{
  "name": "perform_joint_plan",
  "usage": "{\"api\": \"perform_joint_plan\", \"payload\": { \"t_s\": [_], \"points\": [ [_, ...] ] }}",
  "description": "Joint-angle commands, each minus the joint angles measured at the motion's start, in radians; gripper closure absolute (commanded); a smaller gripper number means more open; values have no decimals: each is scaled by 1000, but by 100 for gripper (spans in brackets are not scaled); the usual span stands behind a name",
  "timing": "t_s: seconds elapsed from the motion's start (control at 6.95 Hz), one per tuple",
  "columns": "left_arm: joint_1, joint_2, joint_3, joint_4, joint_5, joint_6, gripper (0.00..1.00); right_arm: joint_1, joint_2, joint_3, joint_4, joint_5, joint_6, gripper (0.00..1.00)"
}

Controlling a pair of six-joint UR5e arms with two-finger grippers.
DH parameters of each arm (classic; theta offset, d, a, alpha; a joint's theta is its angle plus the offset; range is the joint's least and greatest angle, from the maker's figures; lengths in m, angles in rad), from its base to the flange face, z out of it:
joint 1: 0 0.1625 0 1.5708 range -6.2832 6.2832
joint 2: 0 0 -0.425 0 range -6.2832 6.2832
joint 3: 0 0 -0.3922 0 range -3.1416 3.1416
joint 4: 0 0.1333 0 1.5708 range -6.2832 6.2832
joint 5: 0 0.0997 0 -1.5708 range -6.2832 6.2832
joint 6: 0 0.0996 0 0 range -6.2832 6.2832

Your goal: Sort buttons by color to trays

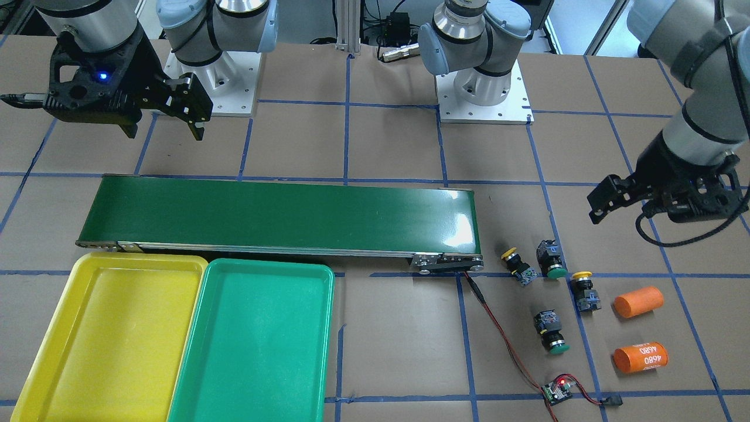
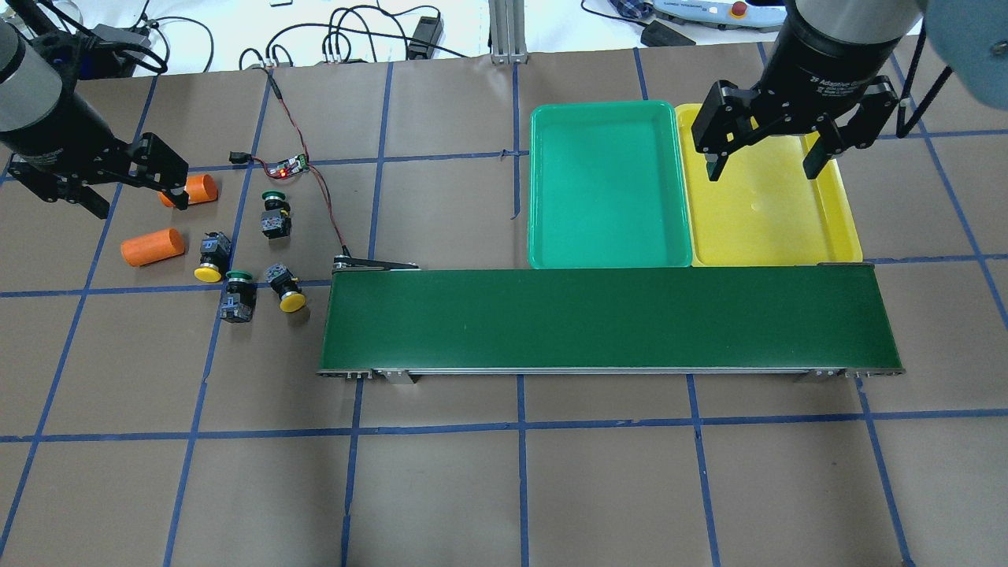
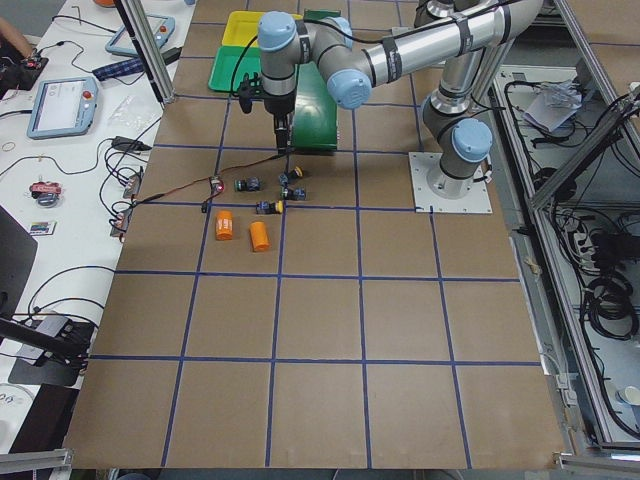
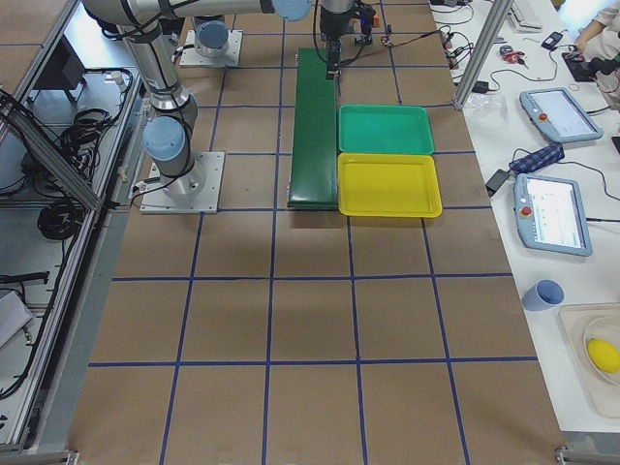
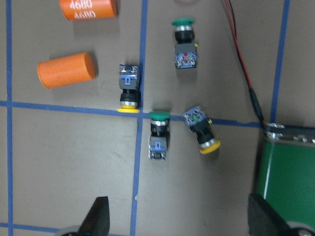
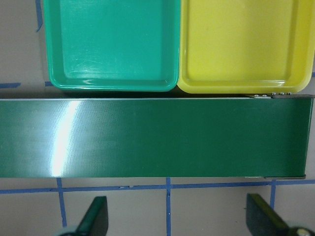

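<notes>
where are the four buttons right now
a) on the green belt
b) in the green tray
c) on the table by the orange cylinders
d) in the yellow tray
c: all four buttons lie on the brown table next to the orange cylinders, past the end of the belt, while the green tray and the yellow tray hold nothing.

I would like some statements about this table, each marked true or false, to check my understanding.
1. The yellow tray and the green tray are both empty. True.
2. The buttons lie on the conveyor belt. False: all four lie on the table past its end.
3. The left tool holds one of the orange cylinders. False: it is open and empty; both lie on the table.
4. The right tool is open. True.
</notes>
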Motion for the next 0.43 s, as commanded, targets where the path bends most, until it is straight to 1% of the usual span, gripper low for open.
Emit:
{"api": "perform_joint_plan", "payload": {
  "t_s": [0.0,0.14,0.29],
  "points": [
    [54,-165,19,201,-4,37,0,0,-1,0,0,0,1,0],
    [63,-239,22,324,0,128,0,0,0,0,0,3,0,0],
    [66,-298,40,360,0,129,0,0,2,0,-2,5,0,0]
  ]
}}
